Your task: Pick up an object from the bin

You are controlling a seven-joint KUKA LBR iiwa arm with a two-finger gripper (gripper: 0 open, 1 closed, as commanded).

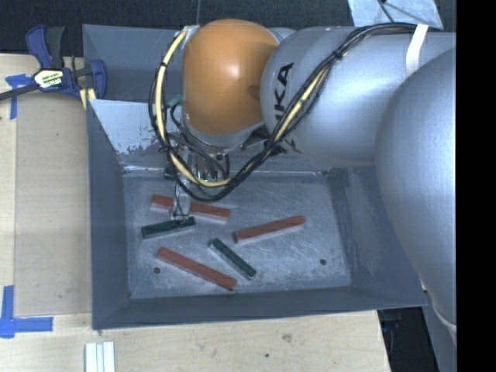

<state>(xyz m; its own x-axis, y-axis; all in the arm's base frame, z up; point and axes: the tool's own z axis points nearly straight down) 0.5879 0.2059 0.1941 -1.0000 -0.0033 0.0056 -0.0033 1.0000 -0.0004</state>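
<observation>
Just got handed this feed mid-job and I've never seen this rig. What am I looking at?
One camera looks down into a grey metal bin. The big silver shape from the right is the robot arm; the orange dome is a cover on its wrist, looped with cables. Below it the gripper hangs low over the bin's left part, by a dark green stick and a red-brown stick. Farther off lie a second green stick and two more red-brown sticks. I cannot see anything held.

Grey bin (105, 246), reddish-brown sticks (269, 229), dark green sticks (232, 258), orange wrist cover (225, 72)
</observation>
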